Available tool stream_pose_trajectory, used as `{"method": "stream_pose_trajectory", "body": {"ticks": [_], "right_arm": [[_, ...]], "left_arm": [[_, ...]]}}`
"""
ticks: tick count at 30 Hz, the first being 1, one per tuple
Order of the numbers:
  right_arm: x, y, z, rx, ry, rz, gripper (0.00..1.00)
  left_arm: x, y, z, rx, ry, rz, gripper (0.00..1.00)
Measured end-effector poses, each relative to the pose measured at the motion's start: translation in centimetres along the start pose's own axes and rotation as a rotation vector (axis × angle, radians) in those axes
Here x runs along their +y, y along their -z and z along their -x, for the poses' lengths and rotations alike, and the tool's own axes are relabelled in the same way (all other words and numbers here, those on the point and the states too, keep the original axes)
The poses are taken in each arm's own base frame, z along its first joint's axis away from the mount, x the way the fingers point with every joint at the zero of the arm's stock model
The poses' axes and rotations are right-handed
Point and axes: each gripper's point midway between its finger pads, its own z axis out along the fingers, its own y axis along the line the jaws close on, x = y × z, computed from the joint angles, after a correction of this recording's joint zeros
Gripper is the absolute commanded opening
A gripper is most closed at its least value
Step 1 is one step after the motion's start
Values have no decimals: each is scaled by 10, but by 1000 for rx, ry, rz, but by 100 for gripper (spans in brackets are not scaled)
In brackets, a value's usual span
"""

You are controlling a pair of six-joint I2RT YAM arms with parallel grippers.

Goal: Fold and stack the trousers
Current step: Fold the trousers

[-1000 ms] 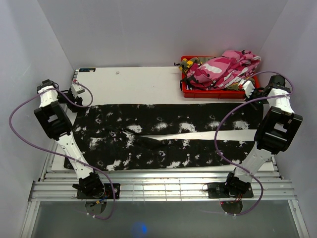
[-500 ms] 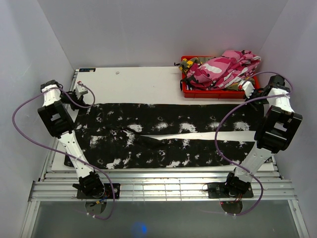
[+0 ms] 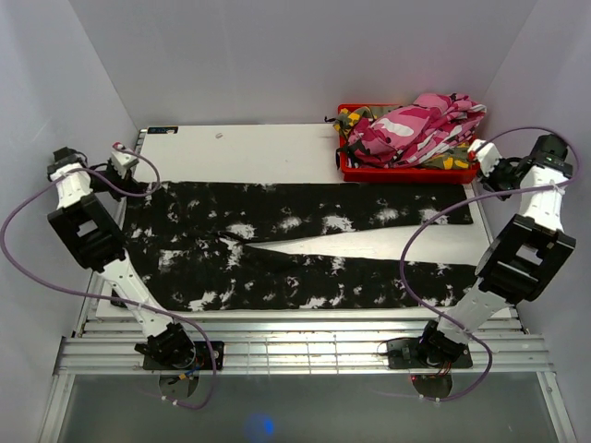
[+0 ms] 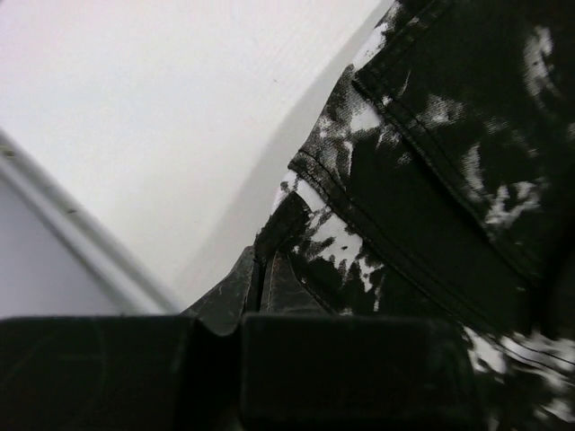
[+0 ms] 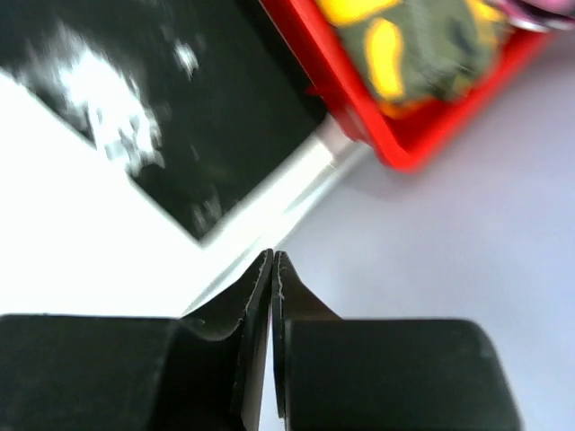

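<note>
The black trousers with white splotches (image 3: 277, 240) lie spread flat across the table, waist at the left and legs running right. My left gripper (image 3: 137, 180) is shut on the far corner of their waistband (image 4: 310, 224), as the left wrist view shows with the jaws (image 4: 260, 262) pinching the cloth. My right gripper (image 3: 485, 175) hangs shut and empty beyond the leg ends (image 5: 207, 117), beside the bin's corner. Pink-white camouflage trousers (image 3: 420, 125) are heaped in the red bin, with green-yellow camouflage ones (image 5: 413, 45) under them.
The red bin (image 3: 406, 173) stands at the table's back right, its corner (image 5: 422, 135) close to my right gripper. White walls close in on both sides. A slatted metal rail (image 3: 295, 346) runs along the near edge by the arm bases.
My left gripper shut on the waistband corner and drew it left and back; the trousers slid left. My right arm swung out to the right, away from the leg ends.
</note>
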Motion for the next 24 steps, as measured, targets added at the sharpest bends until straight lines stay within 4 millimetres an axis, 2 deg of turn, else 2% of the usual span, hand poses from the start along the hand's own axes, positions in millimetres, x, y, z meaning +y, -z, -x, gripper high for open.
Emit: {"method": "stream_pose_trajectory", "body": {"ticks": [3,7,8,10,12,14,18,24], "right_arm": [[-10,36,2,-12,22,-72,8],[-10,82,3,-24,61,-152,8],[-5,89,2,-21,73,-163,9],[11,93,0,-18,75,-150,23],[28,84,2,-24,55,-109,33],[39,68,5,-39,21,-56,38],[54,35,12,-80,-76,42,35],[66,-13,35,-123,-208,116,27]], "left_arm": [[4,37,27,-54,-42,86,0],[-14,100,52,-116,-91,210,0],[-21,113,54,-117,-113,240,0],[-37,130,53,-106,-143,278,0],[-52,132,48,-98,-165,282,0],[-63,118,43,-98,-168,252,0],[-69,91,34,-98,-157,190,0],[-62,78,21,-85,-141,167,0]]}}
